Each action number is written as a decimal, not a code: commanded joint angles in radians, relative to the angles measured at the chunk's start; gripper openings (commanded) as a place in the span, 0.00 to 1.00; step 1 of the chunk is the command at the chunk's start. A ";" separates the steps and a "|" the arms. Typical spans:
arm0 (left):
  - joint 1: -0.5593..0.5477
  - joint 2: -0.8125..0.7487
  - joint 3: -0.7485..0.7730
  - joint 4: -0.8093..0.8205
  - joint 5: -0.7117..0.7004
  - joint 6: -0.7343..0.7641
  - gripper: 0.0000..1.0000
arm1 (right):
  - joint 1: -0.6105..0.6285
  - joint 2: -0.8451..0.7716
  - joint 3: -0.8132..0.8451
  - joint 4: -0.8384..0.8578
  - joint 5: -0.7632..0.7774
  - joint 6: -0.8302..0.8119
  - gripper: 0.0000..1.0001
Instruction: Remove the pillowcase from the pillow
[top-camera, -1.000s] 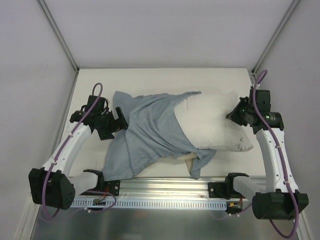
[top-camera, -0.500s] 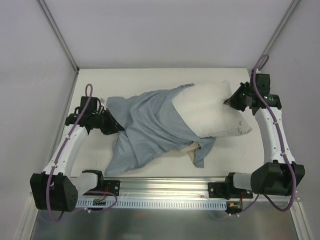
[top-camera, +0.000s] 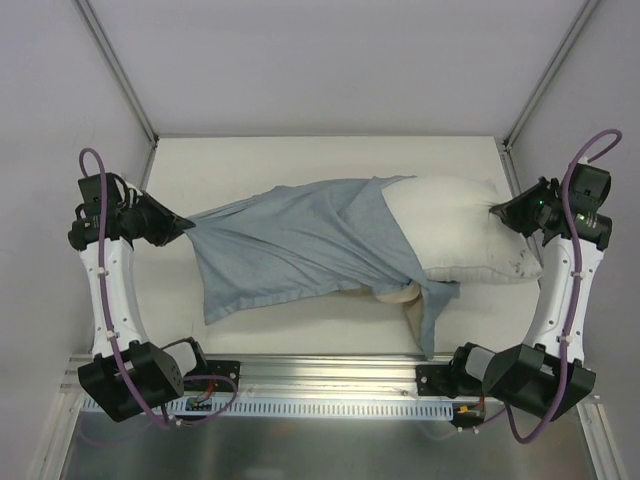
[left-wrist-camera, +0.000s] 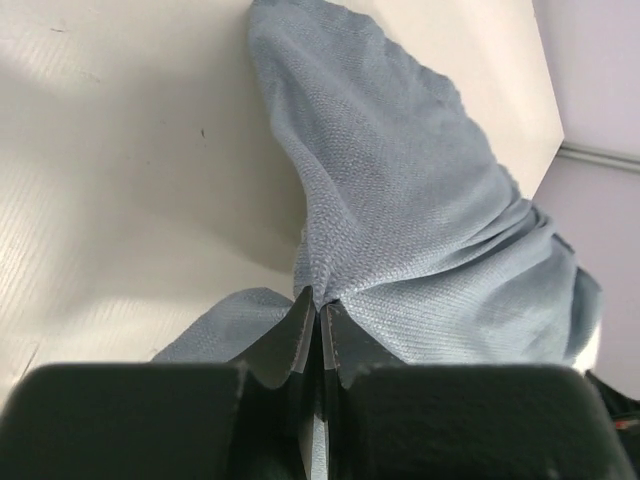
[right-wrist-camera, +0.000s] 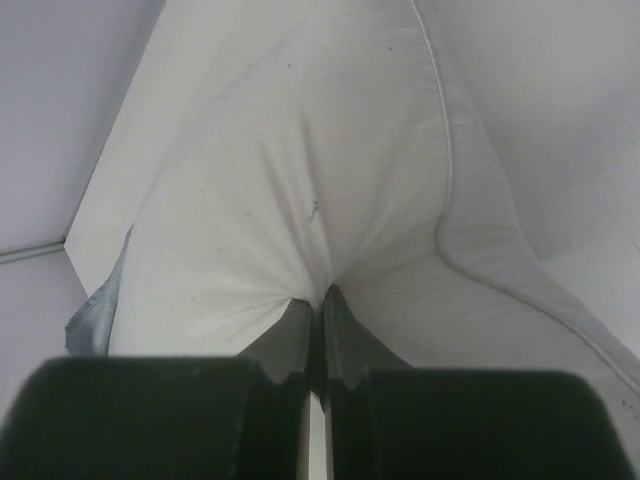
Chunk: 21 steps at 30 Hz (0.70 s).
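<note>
Two grips clamped shut; left gripper on blue-grey pillowcase end, left side of table; right gripper on white pillow corner, far right; pillowcase stretched taut across centre, half of pillow bared; stripping judged midway; next, further pulling apart required.

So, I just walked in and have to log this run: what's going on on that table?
A blue-grey pillowcase is being taken off a white pillow. The left pincer is shut on the pillowcase at its left end, and the right pincer is shut on the right end of the pillow. The case lies stretched out leftwards across the table. About half of the pillow is bare, and the rest is covered.
</note>
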 joint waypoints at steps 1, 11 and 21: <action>0.065 -0.013 0.095 0.032 -0.070 0.008 0.00 | -0.031 -0.010 -0.028 0.145 0.045 0.036 0.01; -0.001 0.021 0.078 0.088 -0.049 0.055 0.02 | 0.063 -0.003 -0.107 0.142 -0.032 0.001 0.10; -0.401 -0.053 0.068 0.028 -0.182 0.193 0.94 | 0.218 -0.196 -0.172 0.005 0.099 -0.122 0.93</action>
